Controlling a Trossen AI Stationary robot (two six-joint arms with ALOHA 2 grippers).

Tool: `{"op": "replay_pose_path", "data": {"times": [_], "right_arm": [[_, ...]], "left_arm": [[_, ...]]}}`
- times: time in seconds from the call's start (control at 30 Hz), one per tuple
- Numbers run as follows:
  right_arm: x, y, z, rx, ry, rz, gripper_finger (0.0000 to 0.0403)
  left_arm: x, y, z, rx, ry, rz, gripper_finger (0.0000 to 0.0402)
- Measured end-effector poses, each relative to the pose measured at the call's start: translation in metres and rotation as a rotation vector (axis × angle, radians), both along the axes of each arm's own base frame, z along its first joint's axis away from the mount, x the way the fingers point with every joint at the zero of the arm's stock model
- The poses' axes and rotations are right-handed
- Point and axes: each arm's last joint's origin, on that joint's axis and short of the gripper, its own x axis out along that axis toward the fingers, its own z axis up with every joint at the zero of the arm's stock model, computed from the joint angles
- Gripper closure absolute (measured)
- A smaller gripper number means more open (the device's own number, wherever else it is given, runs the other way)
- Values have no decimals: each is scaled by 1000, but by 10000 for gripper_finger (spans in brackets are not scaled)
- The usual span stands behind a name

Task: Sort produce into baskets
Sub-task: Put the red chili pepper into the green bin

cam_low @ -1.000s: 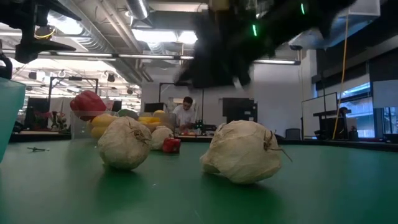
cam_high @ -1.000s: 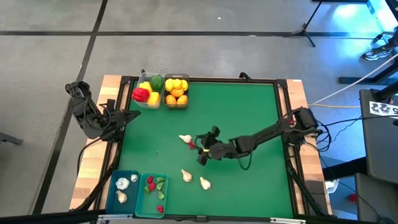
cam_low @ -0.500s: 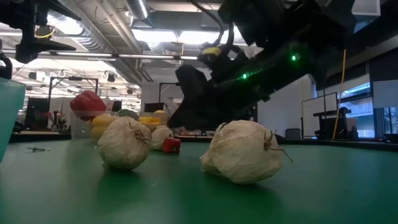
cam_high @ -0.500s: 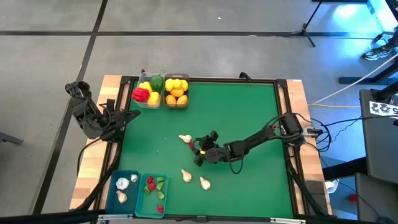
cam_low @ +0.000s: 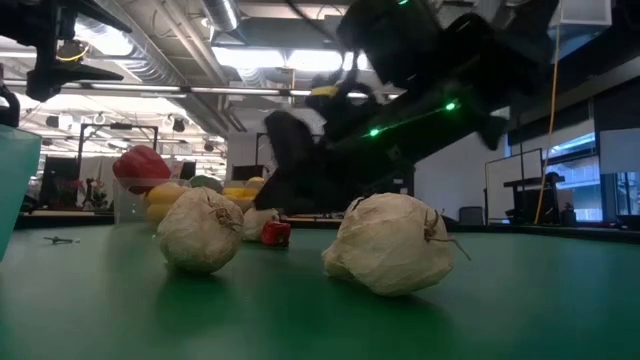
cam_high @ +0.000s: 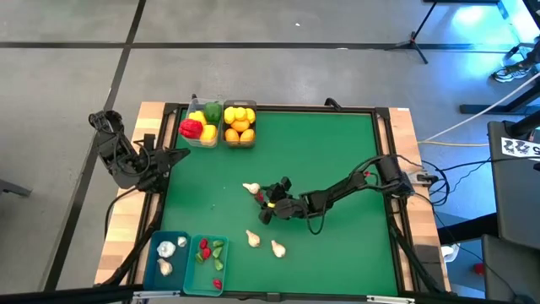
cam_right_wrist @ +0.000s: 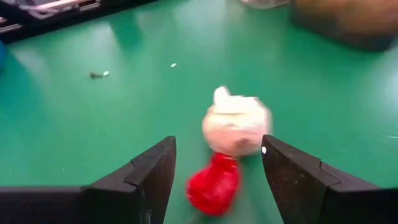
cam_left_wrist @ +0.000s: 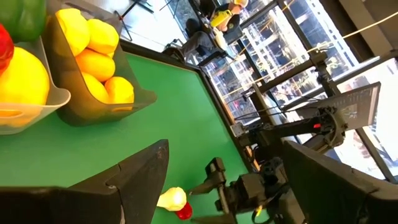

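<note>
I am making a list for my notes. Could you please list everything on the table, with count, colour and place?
Garlic bulbs: three loose, white; one at mid-table, two nearer the front edge.
Chili: one, red, beside the mid-table garlic.
Pepper bin: one, clear, back left; red, yellow and green peppers.
Citrus bin: one, dark, beside it; lemons and oranges.
Garlic bin: one, blue, front left; white garlic inside.
Chili bin: one, teal, beside it; red and green chilies.
Table: one, green.
Left gripper: jaws open, waiting at the left edge.
Right gripper: jaws open, low around the red chili.
</note>
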Motion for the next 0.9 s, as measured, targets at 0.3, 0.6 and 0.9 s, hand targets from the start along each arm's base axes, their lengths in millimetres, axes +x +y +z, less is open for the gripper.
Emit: {"op": "replay_pose_path", "data": {"times": [0.3,0.6,0.9], "right_arm": [[7,1,-14,8,105,-67,171],[6,1,-18,36,125,-83,173],[5,1,-19,30,138,-87,266]], "left_arm": [[0,0,0,-3,-3,2,95],[0,0,0,20,10,-3,95],[-1,1,-2,26,19,1,95]]}}
